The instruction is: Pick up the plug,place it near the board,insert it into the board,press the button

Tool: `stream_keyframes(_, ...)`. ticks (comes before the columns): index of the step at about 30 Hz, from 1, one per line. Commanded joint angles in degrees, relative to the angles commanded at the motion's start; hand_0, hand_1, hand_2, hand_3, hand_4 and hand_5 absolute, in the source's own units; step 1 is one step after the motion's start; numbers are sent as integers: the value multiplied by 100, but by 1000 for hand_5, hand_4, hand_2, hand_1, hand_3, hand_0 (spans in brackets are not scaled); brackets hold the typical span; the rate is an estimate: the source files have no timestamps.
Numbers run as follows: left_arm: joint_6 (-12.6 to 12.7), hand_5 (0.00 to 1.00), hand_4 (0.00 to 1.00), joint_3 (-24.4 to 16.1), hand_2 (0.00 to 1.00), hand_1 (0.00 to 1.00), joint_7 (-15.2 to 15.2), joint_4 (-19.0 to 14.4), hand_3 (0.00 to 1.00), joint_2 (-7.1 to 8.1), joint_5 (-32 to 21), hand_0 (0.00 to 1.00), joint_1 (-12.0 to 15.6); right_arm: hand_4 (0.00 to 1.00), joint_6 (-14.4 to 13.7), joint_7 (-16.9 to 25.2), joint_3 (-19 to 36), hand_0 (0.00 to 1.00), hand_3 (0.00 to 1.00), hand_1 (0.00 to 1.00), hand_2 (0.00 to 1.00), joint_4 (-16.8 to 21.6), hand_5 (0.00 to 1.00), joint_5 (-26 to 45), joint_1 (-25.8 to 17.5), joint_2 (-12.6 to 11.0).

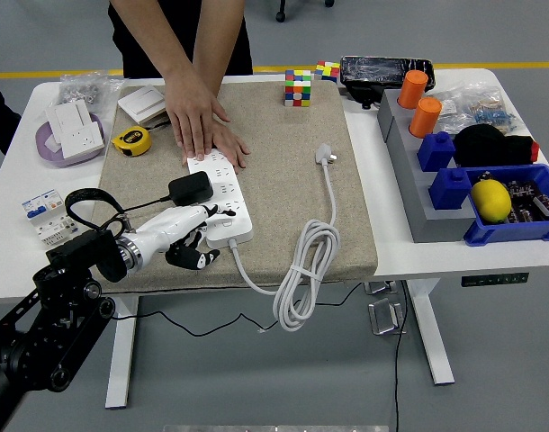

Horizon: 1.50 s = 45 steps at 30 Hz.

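Observation:
The white power strip (pixel 225 200) lies on the beige mat (pixel 283 193), running from the middle towards the near edge. A black plug (pixel 191 187) stands on the strip's left side, its black cord running off to the left. My left hand (pixel 186 241), white with dark fingertips, is low at the mat's near left edge, just left of the strip's near end and with a fingertip over it, with its fingers relaxed and holding nothing. A person's hand (pixel 201 121) presses flat on the strip's far end. The right arm is out of view.
The strip's white cable (pixel 303 270) hangs coiled over the mat's front edge, and its plug (pixel 325 155) lies on the mat. A yellow tape measure (pixel 130 139), sockets (pixel 75 126) and a breaker (pixel 42 214) are at left. A cube (pixel 298 87) is at the back. Blue bins (pixel 517 216) stand at right.

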Motion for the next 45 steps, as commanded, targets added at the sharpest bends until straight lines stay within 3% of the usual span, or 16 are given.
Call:
stream_keyframes(33,48,2,604,83,117,2,9,362,870,-21,0,159,1,998,0,-1,-30,834,776,758,747,2,998,10,-13,-10)
stream_keyframes(41,96,2,609,-13,119,2,19,51,865,-8,0,161,17,998,-4,-3,-6,835,776,758,747,2,998,9,-7,-8)
stream_keyframes(45,157,2,609,-107,119,2,44,-418,865,-5,0,161,75,998,-5,-4,7,835,776,758,747,3,998,1,-6,-1)
